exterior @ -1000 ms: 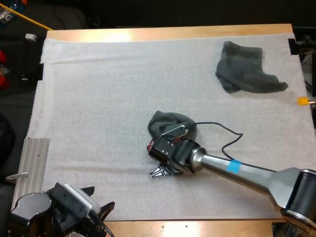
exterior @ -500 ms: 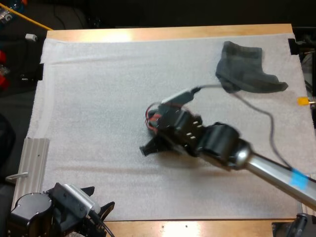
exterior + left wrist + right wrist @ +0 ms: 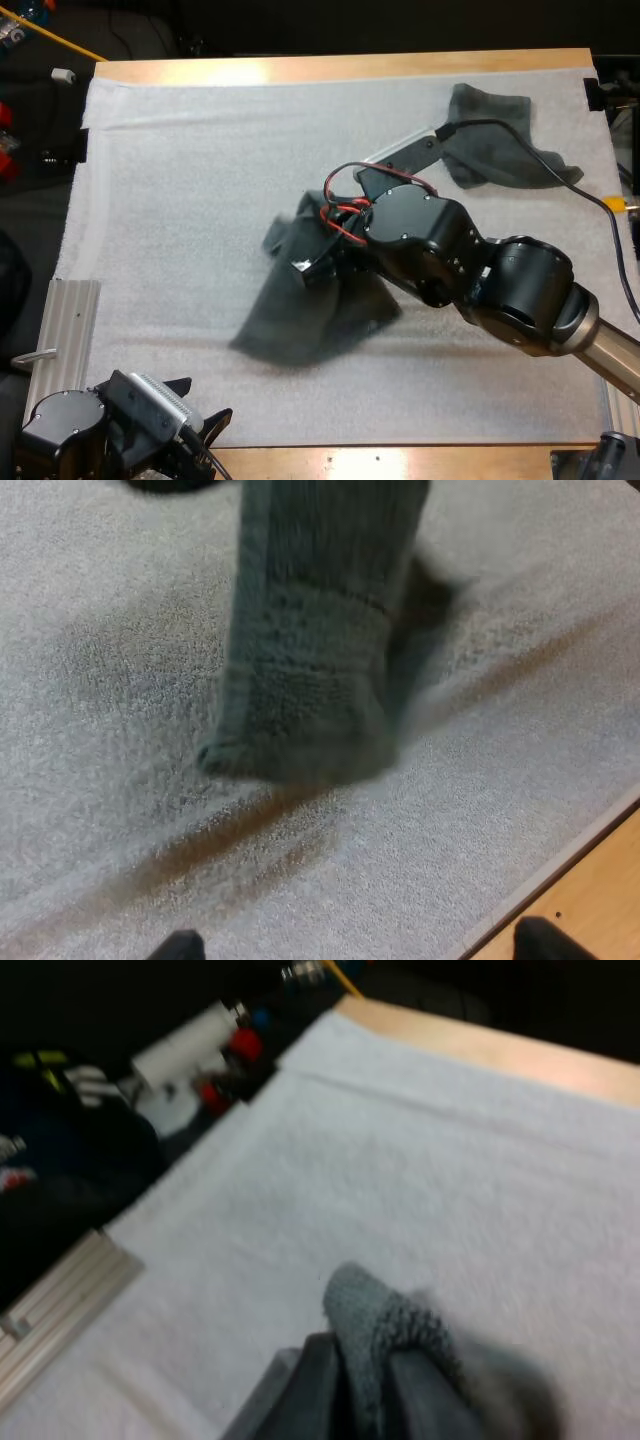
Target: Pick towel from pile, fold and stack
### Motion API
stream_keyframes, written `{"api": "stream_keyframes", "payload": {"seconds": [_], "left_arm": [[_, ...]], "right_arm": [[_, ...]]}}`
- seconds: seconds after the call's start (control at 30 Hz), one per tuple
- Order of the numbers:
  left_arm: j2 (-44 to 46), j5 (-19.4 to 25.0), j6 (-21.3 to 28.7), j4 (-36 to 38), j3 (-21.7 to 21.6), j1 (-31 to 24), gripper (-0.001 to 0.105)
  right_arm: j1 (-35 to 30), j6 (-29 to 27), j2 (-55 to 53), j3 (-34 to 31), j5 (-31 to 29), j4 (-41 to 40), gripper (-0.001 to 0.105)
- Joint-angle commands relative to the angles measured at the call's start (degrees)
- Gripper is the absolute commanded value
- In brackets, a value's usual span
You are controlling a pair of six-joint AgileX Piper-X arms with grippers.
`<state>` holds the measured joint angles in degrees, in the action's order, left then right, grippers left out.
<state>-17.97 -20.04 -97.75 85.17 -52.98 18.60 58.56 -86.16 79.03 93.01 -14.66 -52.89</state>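
Our right claw (image 3: 360, 1385) is pinching a dark grey-green towel (image 3: 300, 310), with a fold of it pressed between the two black fingers (image 3: 310, 1390). In the high view the towel hangs from under the right arm's wrist over the middle of the white mat (image 3: 180, 200). That wrist covers the fingertips, and the towel's lower end is smeared, so we cannot tell whether it touches the mat. In the left wrist view the towel's hemmed end is close over the mat and throws a shadow on it, while its upper part is cut off. Our left claw (image 3: 362, 945) is spread, its tips apart and clear of anything, by the mat's near edge where the wooden table (image 3: 590, 900) shows. A second towel (image 3: 495, 140) lies crumpled at the mat's far right, well apart from the first. A ribbed metal rail (image 3: 62, 330) lies just beside the mat's left edge.
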Motion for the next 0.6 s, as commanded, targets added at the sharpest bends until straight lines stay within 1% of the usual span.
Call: {"api": "stream_keyframes", "payload": {"seconds": [0.0,0.33,0.43,0.57], "left_arm": [[-0.1,-0.3,-0.3,0.2,-0.2,0.2,0.060],[-0.1,-0.3,-0.3,0.2,-0.2,0.2,0.060],[-0.1,-0.3,-0.3,0.2,-0.2,0.2,0.060],[-0.1,-0.3,-0.3,0.2,-0.2,0.2,0.060]], "right_arm": [[-0.2,-0.7,-0.1,0.3,-0.5,-0.9,0.000],[-0.2,-0.7,-0.1,0.3,-1.0,-2.0,0.000],[-0.2,-0.6,0.0,0.3,-1.0,-3.8,0.000],[-0.2,1.3,0.8,-1.9,-1.0,-5.7,0.000]]}}
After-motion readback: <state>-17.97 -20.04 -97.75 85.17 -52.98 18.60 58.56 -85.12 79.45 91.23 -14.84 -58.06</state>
